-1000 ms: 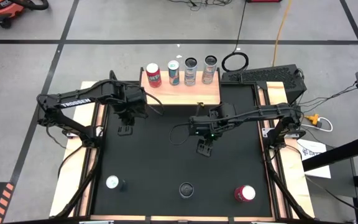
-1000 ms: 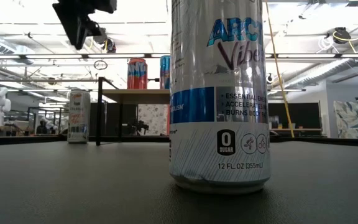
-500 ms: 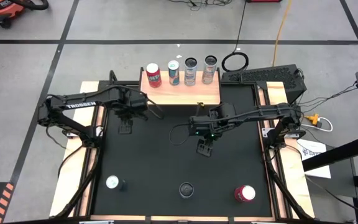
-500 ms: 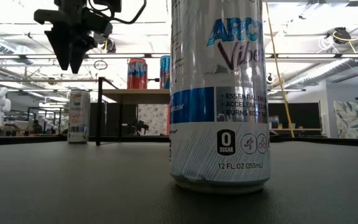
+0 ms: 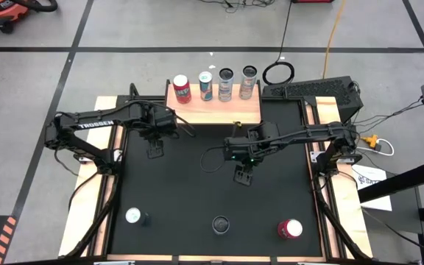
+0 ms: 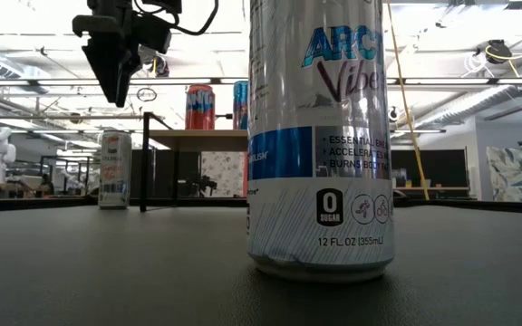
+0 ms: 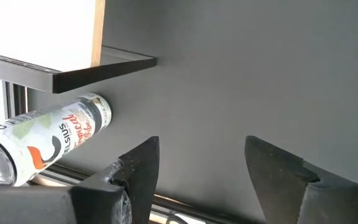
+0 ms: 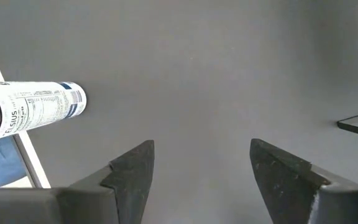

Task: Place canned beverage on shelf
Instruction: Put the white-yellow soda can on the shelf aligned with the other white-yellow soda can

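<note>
The shelf (image 5: 214,105), a light-wood board on thin black legs, stands at the table's far edge with several upright cans along its far side, among them a red can (image 5: 182,88). My left gripper (image 5: 155,149) hangs open above the black table just left of the shelf's near corner, pointing down, high in the low view (image 6: 116,89). Beyond its fingers stands a white can with orange print (image 7: 48,140), beside the shelf's edge (image 7: 104,62). My right gripper (image 5: 243,175) hangs open over the table's middle with nothing between its fingers (image 8: 201,146).
Three upright cans stand along the near edge: a white one (image 5: 133,216), a dark-topped one (image 5: 220,224) that fills the low view (image 6: 320,136), and a red one (image 5: 289,229). The right wrist view shows a white-and-blue can (image 8: 33,111).
My left gripper has come down toward the table beside the shelf, shifted slightly toward the right, and turned about its own axis; its fingers have parted. My right arm has kept still, and no can has moved.
</note>
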Action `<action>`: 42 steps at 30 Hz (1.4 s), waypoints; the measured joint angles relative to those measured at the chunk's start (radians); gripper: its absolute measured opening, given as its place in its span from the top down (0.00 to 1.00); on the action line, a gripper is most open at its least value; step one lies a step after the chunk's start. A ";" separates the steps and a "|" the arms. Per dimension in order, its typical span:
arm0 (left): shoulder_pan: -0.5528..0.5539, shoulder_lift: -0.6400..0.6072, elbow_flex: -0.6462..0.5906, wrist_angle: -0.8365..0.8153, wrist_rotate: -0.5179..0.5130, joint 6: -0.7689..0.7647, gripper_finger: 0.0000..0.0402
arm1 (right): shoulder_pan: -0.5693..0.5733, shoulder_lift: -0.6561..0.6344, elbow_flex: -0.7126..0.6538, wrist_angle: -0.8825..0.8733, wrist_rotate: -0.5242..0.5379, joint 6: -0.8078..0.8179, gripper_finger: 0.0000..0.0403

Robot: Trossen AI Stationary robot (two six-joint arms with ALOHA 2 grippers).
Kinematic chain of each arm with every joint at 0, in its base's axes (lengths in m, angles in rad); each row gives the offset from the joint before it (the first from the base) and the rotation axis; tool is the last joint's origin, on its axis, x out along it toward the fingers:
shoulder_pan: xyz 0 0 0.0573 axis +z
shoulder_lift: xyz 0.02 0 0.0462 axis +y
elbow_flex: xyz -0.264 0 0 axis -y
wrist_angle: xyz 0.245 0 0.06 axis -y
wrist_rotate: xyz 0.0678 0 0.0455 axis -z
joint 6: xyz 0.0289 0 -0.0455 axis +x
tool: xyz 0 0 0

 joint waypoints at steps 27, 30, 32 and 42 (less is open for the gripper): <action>0.000 0.000 0.000 0.070 -0.023 0.001 0.44 | 0.000 0.000 0.000 0.053 0.007 -0.007 0.39; 0.001 0.000 0.000 0.077 -0.023 0.001 0.44 | 0.000 0.000 0.000 0.062 0.008 -0.020 0.39; 0.006 0.000 0.000 0.077 -0.023 0.000 0.44 | 0.000 0.000 0.000 0.064 0.008 -0.024 0.39; 0.049 0.000 0.000 0.075 -0.012 0.070 0.26 | 0.000 0.000 0.000 0.063 0.005 0.000 0.39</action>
